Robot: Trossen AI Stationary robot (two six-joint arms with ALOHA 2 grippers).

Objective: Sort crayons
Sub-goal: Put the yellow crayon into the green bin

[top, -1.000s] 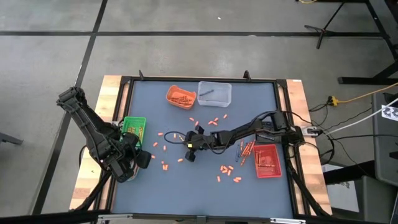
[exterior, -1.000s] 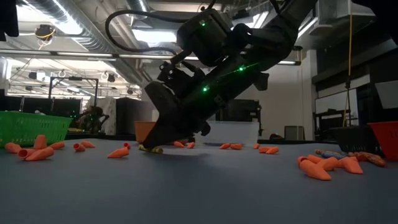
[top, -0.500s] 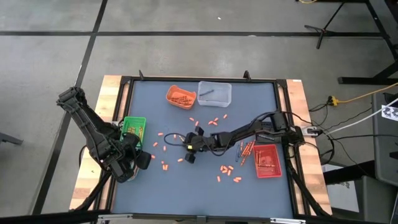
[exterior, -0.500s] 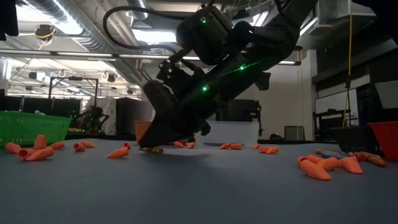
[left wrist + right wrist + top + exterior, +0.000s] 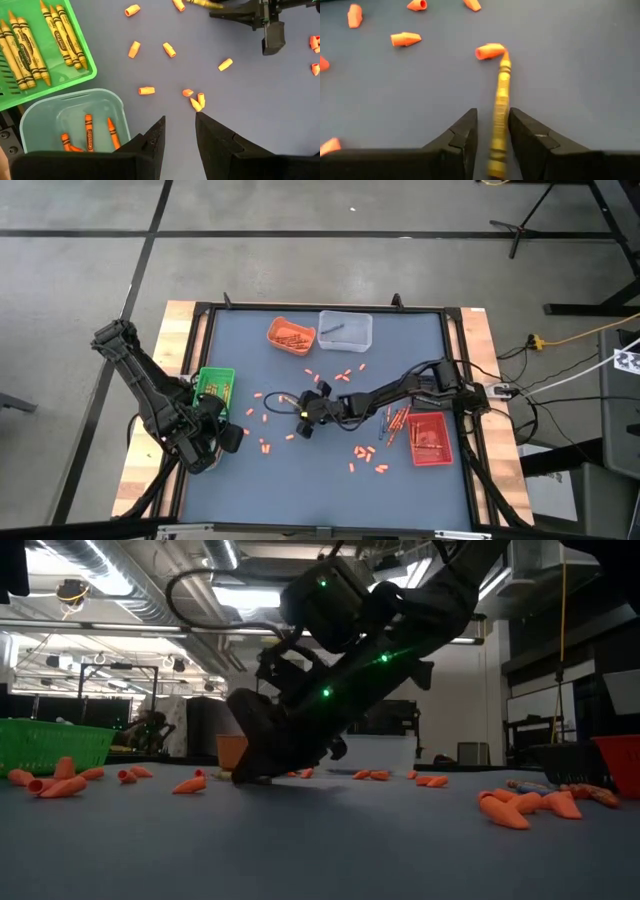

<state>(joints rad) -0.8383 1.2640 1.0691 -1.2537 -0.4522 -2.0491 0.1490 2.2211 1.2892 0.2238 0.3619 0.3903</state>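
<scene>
A yellow crayon (image 5: 501, 85) lies on the blue-grey table top, lengthwise between the open fingers of my right gripper (image 5: 491, 114). Its far tip is next to an orange bit (image 5: 490, 51). That gripper (image 5: 302, 420) is low over the middle of the table, slanting down. My left gripper (image 5: 179, 125) is open and holds nothing. It hovers at the table's left (image 5: 228, 435), beside a clear tray (image 5: 70, 117) holding orange crayons and a green tray (image 5: 215, 385) holding yellow crayons. My right gripper has its fingers on either side of the yellow crayon's near end (image 5: 496, 135), along the crayon's length. The crayon is close to one finger (image 5: 520, 130). I cannot tell whether that finger touches it.
Many short orange bits (image 5: 345, 375) are scattered over the middle of the table. At the far edge are an orange tray (image 5: 290, 335) and a clear tray (image 5: 345, 330). A red tray (image 5: 430, 438) sits at the right, with loose crayons (image 5: 395, 420) beside it.
My right gripper has opened over the yellow crayon without leaving its place. Its wrist has turned a little and its fingers are still low over the table.
</scene>
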